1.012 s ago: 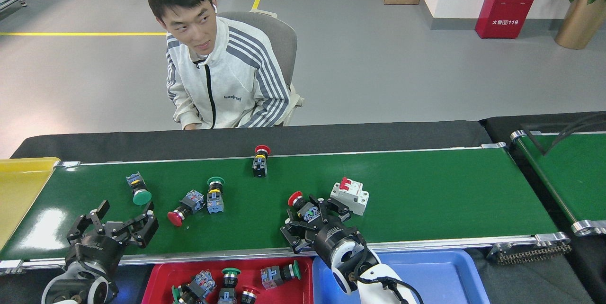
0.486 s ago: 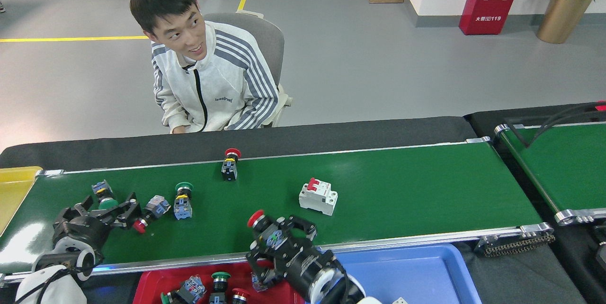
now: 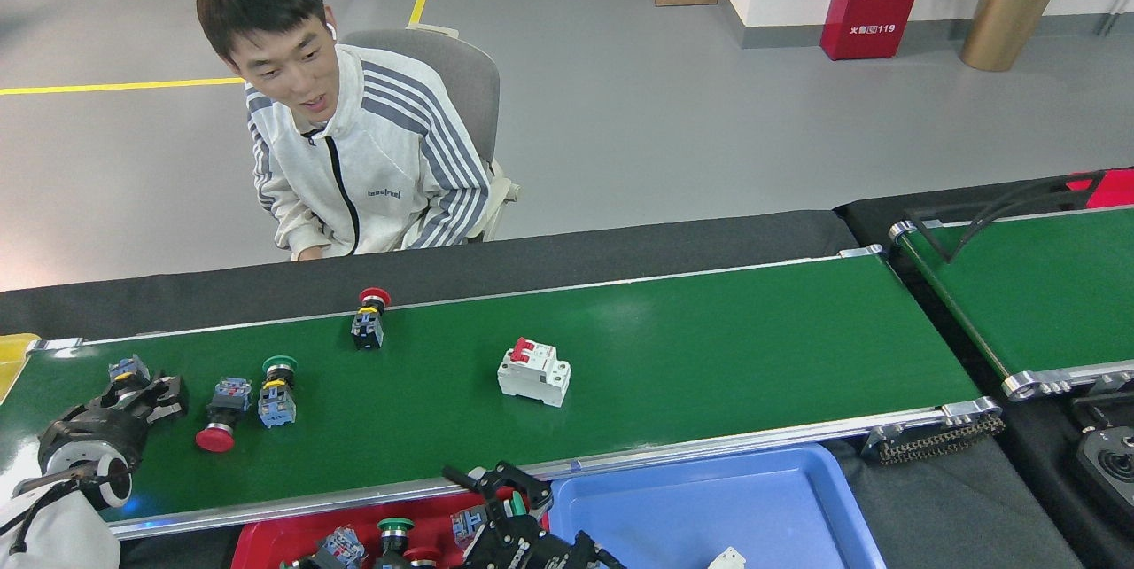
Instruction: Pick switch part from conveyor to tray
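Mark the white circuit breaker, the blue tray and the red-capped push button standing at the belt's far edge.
white circuit breaker (image 3: 533, 372), head view, on its white top face.
blue tray (image 3: 780, 463), head view, on its far rim.
red-capped push button (image 3: 368, 321), head view, on its body below the cap.

Glossy green conveyor, red tray

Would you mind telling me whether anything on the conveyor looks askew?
One red-capped switch lies tipped on its side on the conveyor, and the green-capped one beside it lies on its side too.
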You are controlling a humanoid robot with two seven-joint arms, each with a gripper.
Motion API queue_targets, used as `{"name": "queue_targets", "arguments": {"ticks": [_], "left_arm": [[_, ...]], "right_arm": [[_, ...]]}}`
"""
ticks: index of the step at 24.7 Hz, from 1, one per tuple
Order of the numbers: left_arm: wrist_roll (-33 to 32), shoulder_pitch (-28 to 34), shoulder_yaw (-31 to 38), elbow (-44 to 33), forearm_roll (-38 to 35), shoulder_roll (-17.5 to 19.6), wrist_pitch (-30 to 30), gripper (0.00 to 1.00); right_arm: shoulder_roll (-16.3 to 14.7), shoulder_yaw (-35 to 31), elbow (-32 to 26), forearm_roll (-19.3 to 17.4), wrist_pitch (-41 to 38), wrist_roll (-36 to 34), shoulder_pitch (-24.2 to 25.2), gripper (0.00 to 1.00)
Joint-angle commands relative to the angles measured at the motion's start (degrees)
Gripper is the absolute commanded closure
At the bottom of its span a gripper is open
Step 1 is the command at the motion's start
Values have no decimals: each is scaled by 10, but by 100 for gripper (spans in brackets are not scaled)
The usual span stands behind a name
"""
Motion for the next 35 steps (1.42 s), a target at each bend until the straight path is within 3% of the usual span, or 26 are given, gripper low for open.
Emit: {"name": "queue_targets", "arguments": {"ticks": [1,3,5,7,9,11,15,17,19,22,24,31,35], "left_arm": [[6,4,-3,-18,3,-1,-29,89],[6,24,-3,-59,5,-4,-60,89],[6,48,-2,-120,19,-9,-97,89],[4,88,-2,-199,41,-16,-130,89],[0,135,-2,-283,58,-24,-165,89],[0,193,-3,-367,72,-43,-199,88],[-1,325,-2,-513,97,-88,-301,85],[-1,390,2,-555,97,-119,-340,76],[-1,419,1,-556,97,-156,-340,61],[-1,434,7,-556,91,-182,-340,6],[0,436,11,-556,91,-185,-340,1],[5,433,76,-556,92,-197,-330,1],[11,434,149,-555,91,-195,-199,1]], "right_arm": [[-5,-38,-16,0,137,-5,3,0],[-44,-97,-21,-2,208,-28,17,0],[-78,-169,-25,-3,222,-60,53,0],[-95,-229,-29,-7,208,-67,100,0],[-118,-264,-28,-42,153,-69,120,0],[-126,-278,-29,-71,117,-70,121,0],[-128,-279,-29,-72,116,-70,125,0],[-129,-279,-30,-72,114,-70,127,0],[-132,-280,-32,-72,114,-70,134,0],[-139,-281,-37,-72,114,-70,136,0],[-140,-281,-39,-72,113,-70,137,0],[-151,-281,-61,-77,77,-69,149,0],[-153,-284,-102,-78,40,-69,185,0]]}}
